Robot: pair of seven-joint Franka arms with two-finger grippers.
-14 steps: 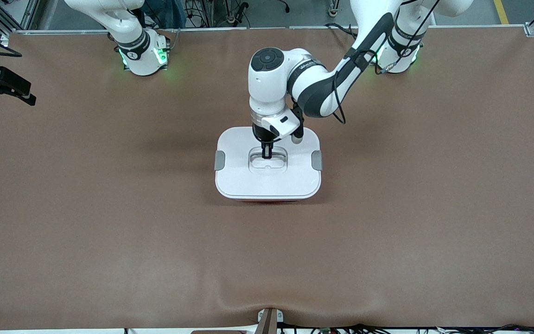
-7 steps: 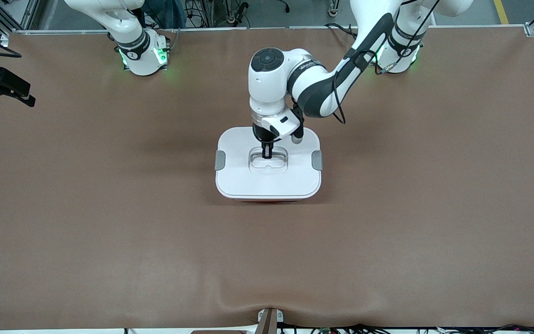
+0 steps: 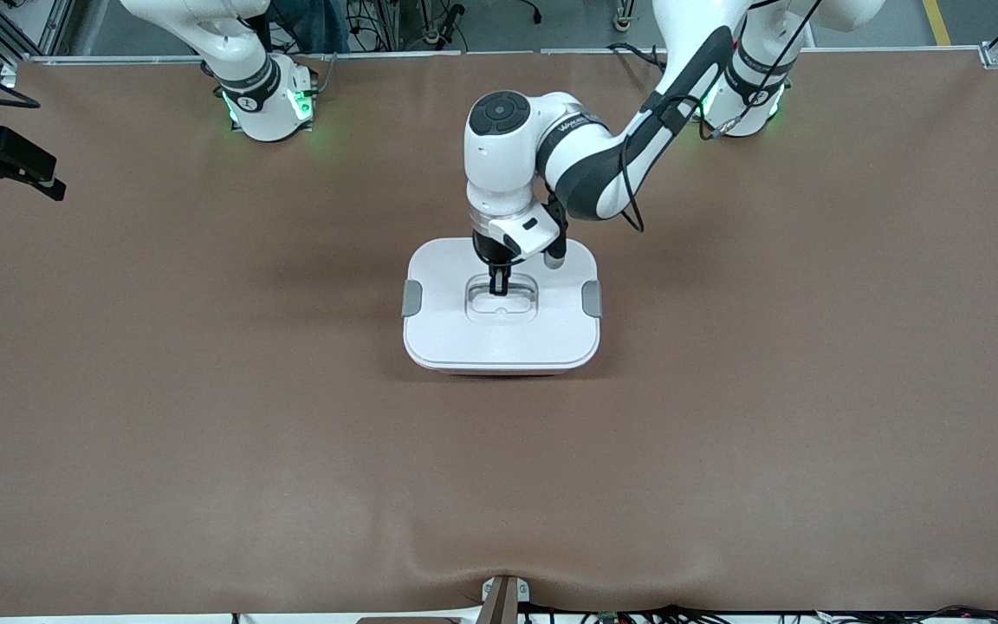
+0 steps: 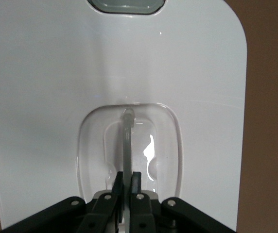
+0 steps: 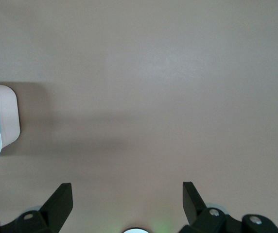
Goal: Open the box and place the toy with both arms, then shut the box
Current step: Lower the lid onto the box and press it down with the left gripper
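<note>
- The box (image 3: 501,305) sat in the middle of the brown table (image 3: 204,390), its white lid (image 3: 456,334) on and 2 grey clips, 1 at each end (image 3: 411,298).
- The left gripper (image 3: 498,287) reached down into the lid's recessed clear handle (image 4: 127,141), its fingers (image 4: 136,182) pinched tight on the handle's thin bar.
- The right gripper (image 5: 127,201) waited up in the air above the right arm's side of the table, fingers spread wide and holding nothing.
- The toy was not visible in any view.
</note>
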